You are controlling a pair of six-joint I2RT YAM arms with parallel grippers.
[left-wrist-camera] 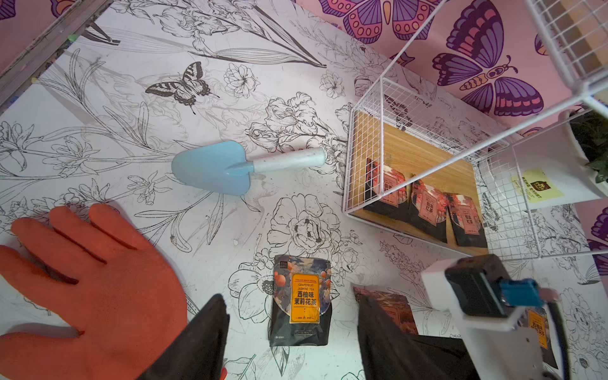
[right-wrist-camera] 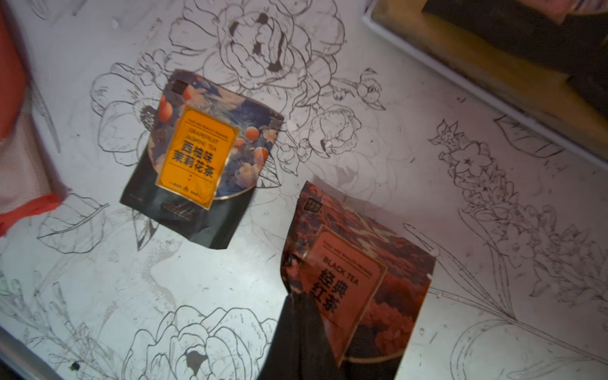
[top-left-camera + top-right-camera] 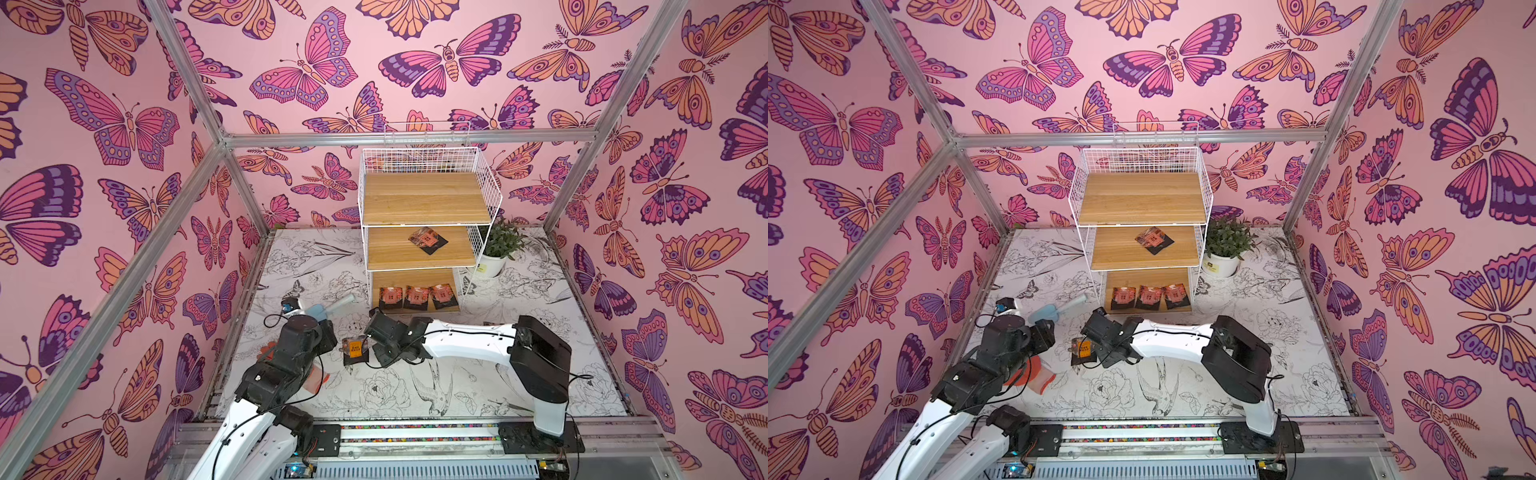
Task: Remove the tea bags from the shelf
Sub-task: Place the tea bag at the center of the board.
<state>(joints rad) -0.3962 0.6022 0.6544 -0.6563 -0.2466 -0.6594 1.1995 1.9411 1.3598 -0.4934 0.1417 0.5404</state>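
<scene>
Four reddish tea bags are on the shelf [image 3: 424,199]: a row of three tea bags [image 3: 417,297] side by side on the bottom board, and a lone tea bag [image 3: 428,240] lying askew on the middle board. Just in front of the shelf, an orange-labelled tea bag [image 2: 200,158] lies flat and face up on the worktop [image 2: 98,279]. My right fingers [image 2: 296,345] are pinched tight on the left edge of a black-tea bag [image 2: 355,279] just beside it (the foil puckers where I grip). The two bags are near each other but not touching. Whether the held one rests on the worktop I cannot tell. My left fingers [image 1: 204,335] stand wide apart, holding nothing. In the left wrist view the orange-labelled bag shows on the worktop between them. An orange glove [image 1: 92,289] lies flat by my left arm. A blue trowel [image 1: 214,166] lies between the glove and the shelf. A white plant pot [image 3: 490,264] stands just beside the shelf.
</scene>
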